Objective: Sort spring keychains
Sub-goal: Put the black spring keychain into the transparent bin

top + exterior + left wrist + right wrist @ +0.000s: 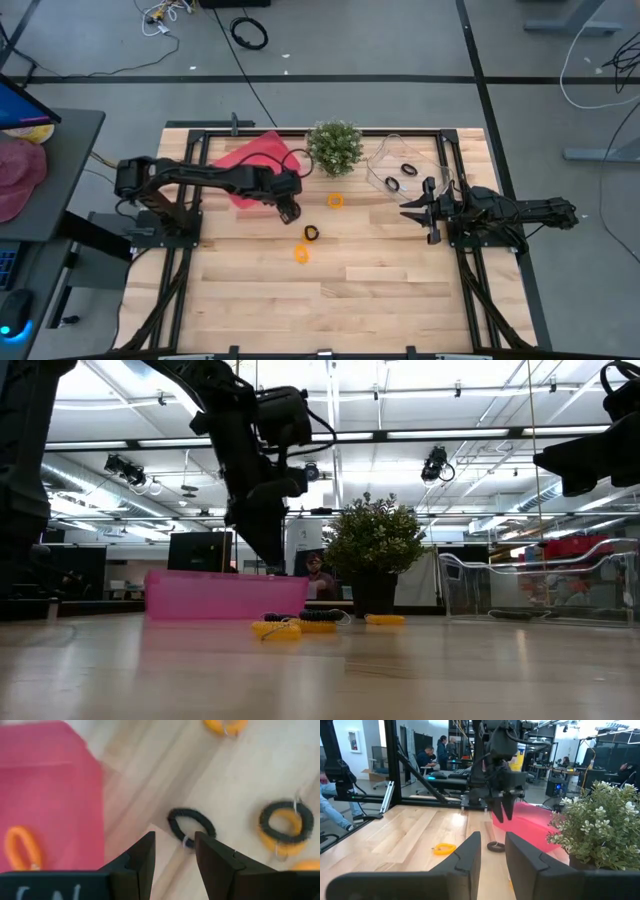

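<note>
Left gripper (290, 213), jaws apart, hovers just beside the pink bin's (250, 155) edge above a black spring keychain (190, 825), possibly untouched. Right gripper (425, 212), jaws apart, waits over bare tabletop (380, 290).

Worktop (250, 300): light wood planks, dark frame rails along the edges. Green potted plant (334, 147) at rear centre, upright. Pink tray (248, 158) just beside the plant on one side; clear plastic container (400, 160) on the other. Off the worktop: black cable coil (249, 33) on grey floor, white cable (585, 75) near a desk leg. People seated at desks in the room behind (426, 756).
</note>
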You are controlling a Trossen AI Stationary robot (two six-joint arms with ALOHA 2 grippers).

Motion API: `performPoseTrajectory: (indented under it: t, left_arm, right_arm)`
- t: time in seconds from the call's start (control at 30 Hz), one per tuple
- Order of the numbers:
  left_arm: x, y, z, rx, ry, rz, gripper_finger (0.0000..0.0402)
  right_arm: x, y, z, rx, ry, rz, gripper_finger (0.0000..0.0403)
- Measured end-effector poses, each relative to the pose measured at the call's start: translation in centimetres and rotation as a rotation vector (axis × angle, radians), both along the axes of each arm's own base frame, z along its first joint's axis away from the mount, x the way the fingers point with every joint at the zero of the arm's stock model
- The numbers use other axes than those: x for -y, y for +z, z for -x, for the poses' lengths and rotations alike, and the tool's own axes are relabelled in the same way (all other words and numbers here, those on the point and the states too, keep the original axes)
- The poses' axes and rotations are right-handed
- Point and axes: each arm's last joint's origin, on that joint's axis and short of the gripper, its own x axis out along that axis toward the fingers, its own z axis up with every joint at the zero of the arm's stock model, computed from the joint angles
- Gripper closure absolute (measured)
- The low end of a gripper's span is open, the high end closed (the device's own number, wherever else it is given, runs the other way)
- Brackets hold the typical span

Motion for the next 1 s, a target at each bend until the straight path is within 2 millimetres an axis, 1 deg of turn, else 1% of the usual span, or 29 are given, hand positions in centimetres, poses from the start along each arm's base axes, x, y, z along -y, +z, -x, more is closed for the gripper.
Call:
performPoseTrajectory:
  t: [0.13, 0.2, 0.47, 0.6, 0.67, 0.73, 0.8, 0.9, 0.93, 1.0]
  left_arm:
    - [-0.1, -1.5, -0.7, -0.034, -0.026, 0.035, 0.0259]
    - [-0.5, -2.4, -0.8, -0.066, -0.020, 0.049, 0.0259]
    - [-1.8, -5.2, -1.7, -0.093, -0.034, 0.148, 0.0259]
    - [-2.5, -6.9, -2.1, -0.116, -0.023, 0.170, 0.0260]
    - [-2.8, -7.1, -2.2, -0.119, -0.034, 0.170, 0.0264]
    - [-3.0, -7.4, -2.1, -0.132, -0.045, 0.169, 0.0277]
    - [-3.1, -7.4, -2.1, -0.138, -0.054, 0.169, 0.0302]
    - [-3.1, -7.1, -2.0, -0.136, -0.078, 0.159, 0.0364]
    - [-3.1, -6.9, -1.9, -0.134, -0.085, 0.156, 0.0379]
    - [-3.1, -6.7, -1.8, -0.131, -0.087, 0.151, 0.0386]
  right_arm:
    - [0.0, 0.0, 0.0, 0.000, -0.001, 0.000, 0.0310]
    - [0.0, 0.0, 0.0, 0.001, 0.000, 0.000, 0.0310]
    - [0.0, 0.0, 0.0, 0.001, 0.000, 0.000, 0.0310]
    - [0.0, 0.0, 0.0, 0.001, 0.000, 0.000, 0.0310]
    - [0.0, 0.0, 0.0, 0.001, 0.000, 0.000, 0.0310]
    - [0.0, 0.0, 0.0, 0.001, 0.000, 0.000, 0.0310]
    - [0.0, 0.0, 0.0, 0.001, 0.000, 0.000, 0.0310]
    - [0.0, 0.0, 0.0, 0.001, 0.000, 0.000, 0.0310]
    - [0.0, 0.0, 0.0, 0.001, 0.000, 0.000, 0.0310]
    - [0.0, 0.0, 0.0, 0.001, 0.000, 0.000, 0.0310]
